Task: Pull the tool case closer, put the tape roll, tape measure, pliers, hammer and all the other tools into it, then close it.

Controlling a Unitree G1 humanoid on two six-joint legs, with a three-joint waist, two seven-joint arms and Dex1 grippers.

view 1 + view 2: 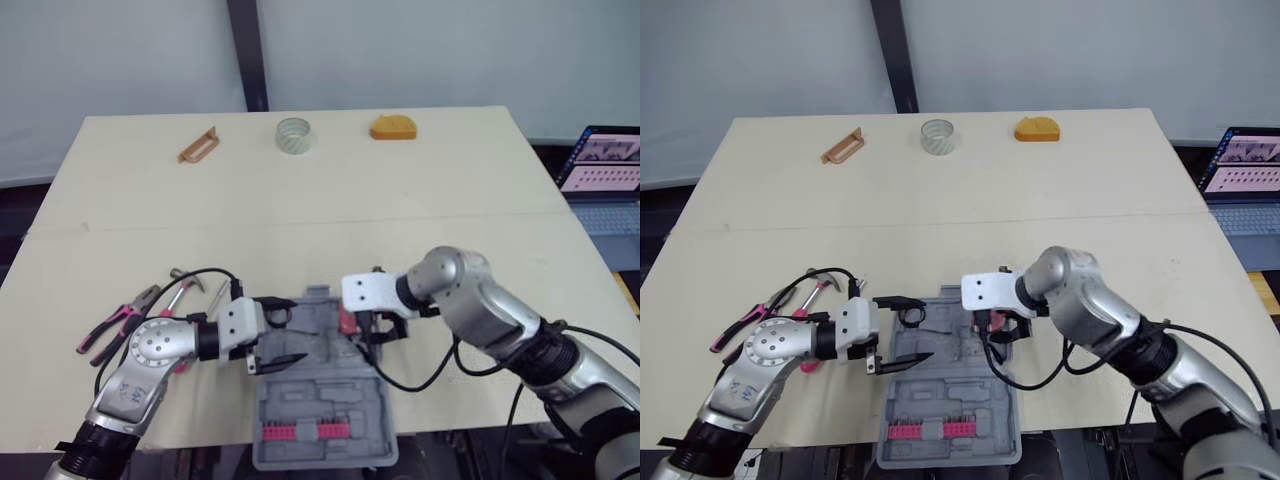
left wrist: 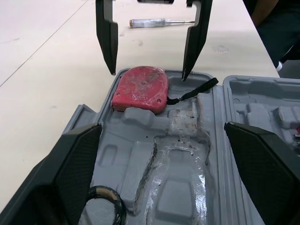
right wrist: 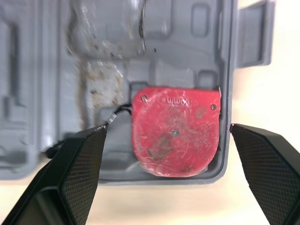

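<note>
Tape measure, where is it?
In the right wrist view, the red tape measure lies in a corner of the open tool case, under the open right gripper.

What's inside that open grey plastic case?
A red tape measure lies in a corner pocket of the grey plastic case; pink bits line the other half. The right tool hides some pockets.
</note>
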